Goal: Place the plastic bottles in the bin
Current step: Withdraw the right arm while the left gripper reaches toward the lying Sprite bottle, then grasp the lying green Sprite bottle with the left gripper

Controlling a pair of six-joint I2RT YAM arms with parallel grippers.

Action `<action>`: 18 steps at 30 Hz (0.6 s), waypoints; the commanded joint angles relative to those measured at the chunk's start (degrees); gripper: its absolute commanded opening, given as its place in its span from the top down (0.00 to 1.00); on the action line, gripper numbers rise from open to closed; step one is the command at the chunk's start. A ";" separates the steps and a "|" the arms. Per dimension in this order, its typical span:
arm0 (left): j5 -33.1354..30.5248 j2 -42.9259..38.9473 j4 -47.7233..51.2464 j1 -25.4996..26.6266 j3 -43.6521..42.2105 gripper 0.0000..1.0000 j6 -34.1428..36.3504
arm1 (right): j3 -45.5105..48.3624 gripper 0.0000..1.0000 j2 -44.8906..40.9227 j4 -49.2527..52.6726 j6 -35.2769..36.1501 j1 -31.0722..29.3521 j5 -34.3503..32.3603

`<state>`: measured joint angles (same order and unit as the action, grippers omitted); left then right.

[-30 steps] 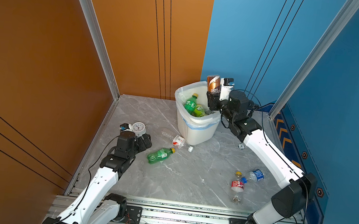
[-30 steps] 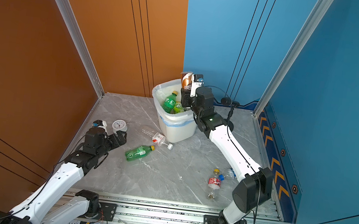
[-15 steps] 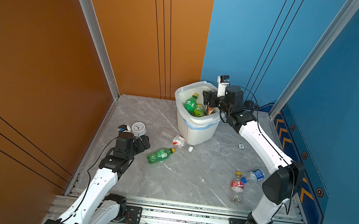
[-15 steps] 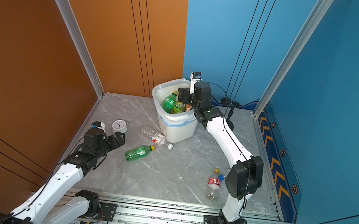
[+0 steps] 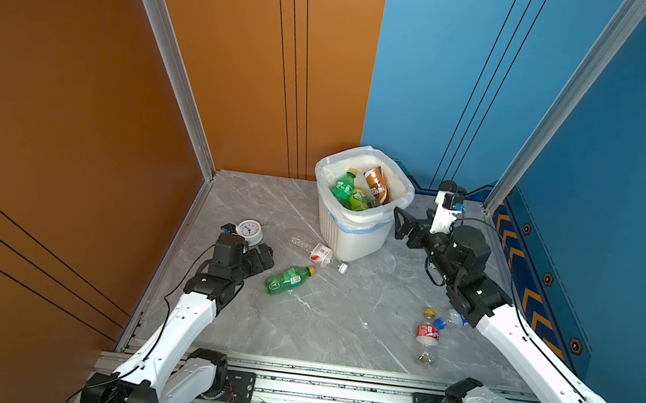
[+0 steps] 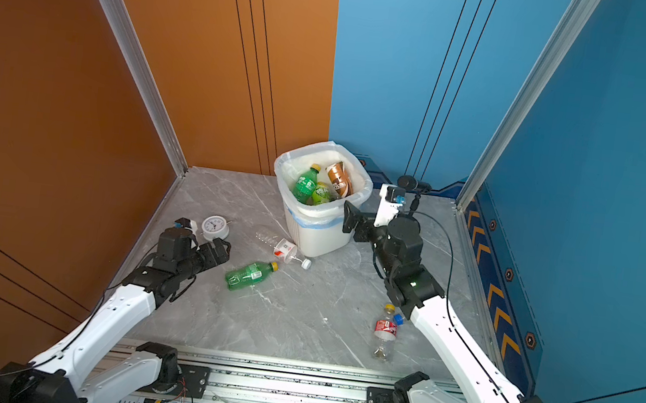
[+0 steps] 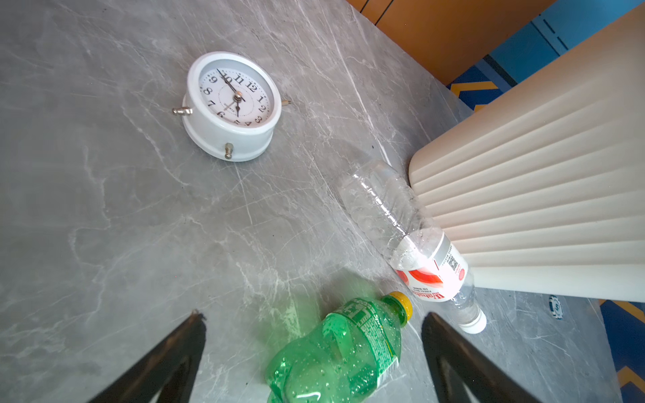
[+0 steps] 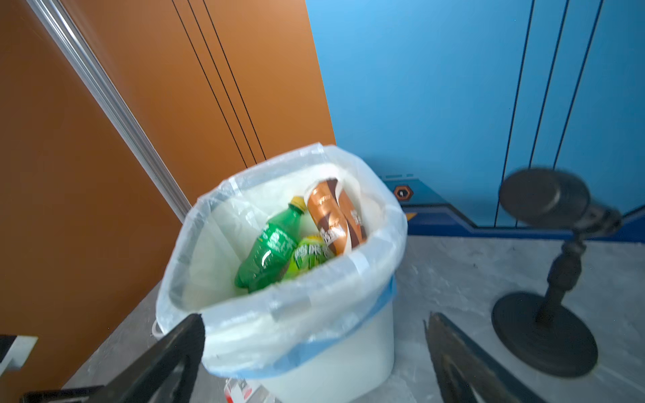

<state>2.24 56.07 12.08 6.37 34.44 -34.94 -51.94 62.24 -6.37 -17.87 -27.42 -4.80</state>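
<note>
1. The left arm (image 5: 189, 320) and right arm (image 5: 537, 354) have white links and black round joints.
2. A thin black cable (image 5: 165, 309) runs beside each arm.
3. The left gripper (image 5: 266, 256) and right gripper (image 5: 400, 224) are black, with tapered fingers.
4. A white camera mount (image 5: 443, 215) sits on the right wrist.
5. Small dark screws dot the white links.

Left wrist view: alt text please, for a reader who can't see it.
A green bottle with a yellow cap lies on its side on the grey marbled table, just ahead of the open left tool. Past it a clear bottle with a red-and-white label lies beside the ribbed bin, and a white alarm clock sits apart.
</note>
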 commanded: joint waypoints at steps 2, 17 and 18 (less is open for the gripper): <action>4.11 2.08 1.26 0.38 2.45 0.02 2.31 | 3.72 0.00 -0.19 2.37 -3.79 0.53 -1.38; -7.86 14.97 14.30 14.86 12.28 0.02 18.61 | 0.98 0.00 3.23 0.38 -1.96 1.05 1.42; -9.18 16.31 15.30 15.88 13.34 0.02 19.39 | 0.97 0.00 3.17 0.39 -1.91 1.13 1.45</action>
<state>-1.04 69.97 22.15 20.27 44.64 -21.28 -49.15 65.41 -4.73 -19.57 -26.65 -4.45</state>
